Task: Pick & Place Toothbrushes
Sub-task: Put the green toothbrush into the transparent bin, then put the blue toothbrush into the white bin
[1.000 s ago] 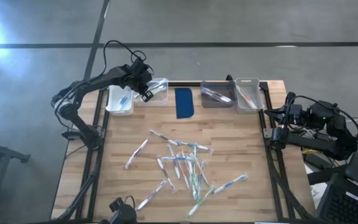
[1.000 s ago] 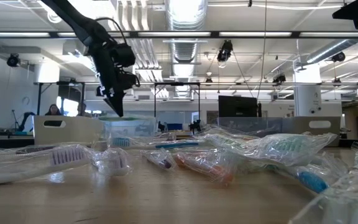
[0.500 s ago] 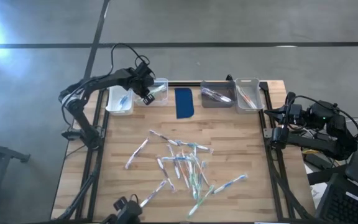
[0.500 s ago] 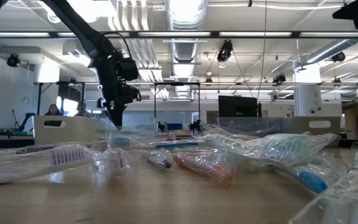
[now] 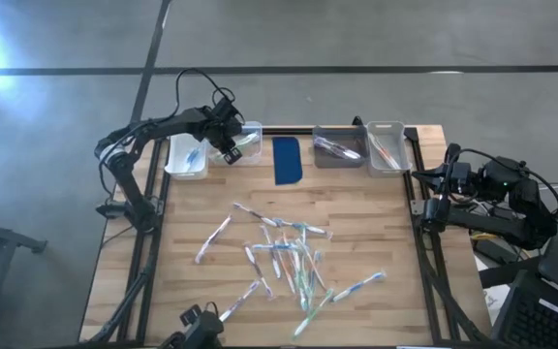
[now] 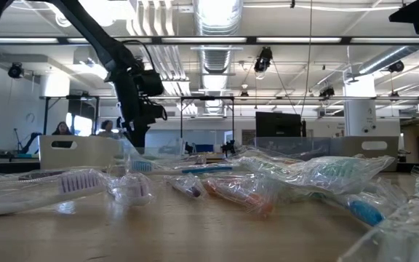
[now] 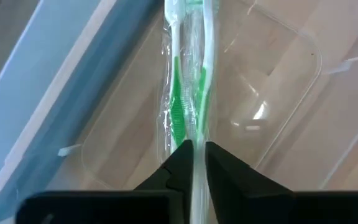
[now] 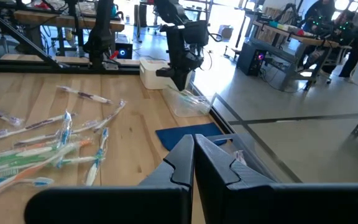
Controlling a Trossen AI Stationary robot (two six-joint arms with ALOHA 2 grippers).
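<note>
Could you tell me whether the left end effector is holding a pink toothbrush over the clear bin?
No, the left end effector is letting go of a green toothbrush in a clear wrapper, above the clear bin.

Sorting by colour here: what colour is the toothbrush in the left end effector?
Green and white toothbrush, clearest in the left wrist view.

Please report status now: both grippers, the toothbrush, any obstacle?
Left gripper letting go of green toothbrush, low over the clear bin. Right gripper shut, parked off the table's right edge. Nothing in the way.
</note>
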